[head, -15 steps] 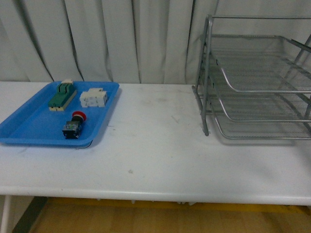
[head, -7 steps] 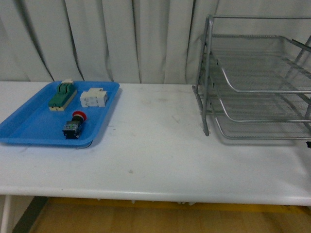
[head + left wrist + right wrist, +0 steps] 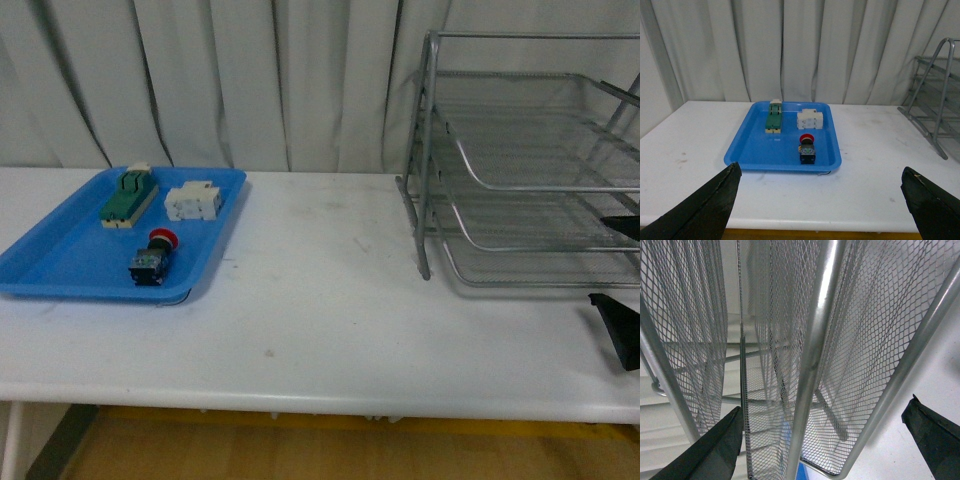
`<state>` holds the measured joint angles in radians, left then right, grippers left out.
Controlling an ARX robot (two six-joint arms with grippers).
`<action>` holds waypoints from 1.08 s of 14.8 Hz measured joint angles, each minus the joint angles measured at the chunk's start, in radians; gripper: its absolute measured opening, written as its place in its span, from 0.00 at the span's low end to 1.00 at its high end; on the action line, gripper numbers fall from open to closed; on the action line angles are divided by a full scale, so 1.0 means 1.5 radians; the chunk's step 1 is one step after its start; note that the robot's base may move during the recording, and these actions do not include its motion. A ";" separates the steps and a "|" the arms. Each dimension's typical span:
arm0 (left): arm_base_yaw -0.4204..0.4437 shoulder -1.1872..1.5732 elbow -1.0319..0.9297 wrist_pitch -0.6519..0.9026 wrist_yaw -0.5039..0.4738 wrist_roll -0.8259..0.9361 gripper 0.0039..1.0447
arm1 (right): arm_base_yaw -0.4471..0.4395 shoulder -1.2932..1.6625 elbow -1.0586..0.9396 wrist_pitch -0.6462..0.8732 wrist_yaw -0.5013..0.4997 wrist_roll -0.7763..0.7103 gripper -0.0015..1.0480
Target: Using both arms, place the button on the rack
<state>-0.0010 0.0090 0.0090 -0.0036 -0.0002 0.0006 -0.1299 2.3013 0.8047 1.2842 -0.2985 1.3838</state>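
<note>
Logging the opening step: approach only, no grasp made yet.

Finding the button (image 3: 153,256) lying in the blue tray (image 3: 60,262), toward its near right corner. Noting the red cap pointing away from the robot and the black-and-blue body nearer. Noting it lying clear of the green-topped block (image 3: 128,197) and the white component (image 3: 193,201), both farther back in the same tray.

Seeing the left gripper (image 3: 820,170) only in its own wrist view. Recording jaws spread wide, gripping nothing, facing the tray from the near side of the table (image 3: 320,330), well apart from the button.

Seeing the right gripper (image 3: 596,258) at the far right of the front view, jaws likewise spread wide and empty. Placing it just in front of the lower tiers of the rack (image 3: 428,150), with mesh filling its wrist view. Not managing to tell whether it is touching the rack wire.

Judging the next move as the right gripper's: reaching to the front wire of a lower rack tier, then closing on it. Expecting the cap to roll or slip if pinched. Reckoning, with tray and rack standing well apart, on a handover to the right gripper near mid-table before any placing on a shelf.
</note>
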 joint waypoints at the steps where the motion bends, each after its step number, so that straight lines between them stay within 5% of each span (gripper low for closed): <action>1: 0.000 0.000 0.000 0.000 0.000 0.000 0.94 | 0.000 0.000 0.005 0.001 -0.006 0.008 0.94; 9: 0.000 0.000 0.000 0.000 0.000 0.000 0.94 | 0.018 0.005 0.047 0.000 0.005 0.020 0.91; 16: 0.000 0.000 0.000 0.000 0.000 0.000 0.94 | 0.018 0.024 0.061 -0.001 0.010 0.021 0.05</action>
<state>-0.0010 0.0090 0.0093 -0.0036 -0.0002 0.0006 -0.1024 2.3367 0.8963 1.2823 -0.2840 1.4158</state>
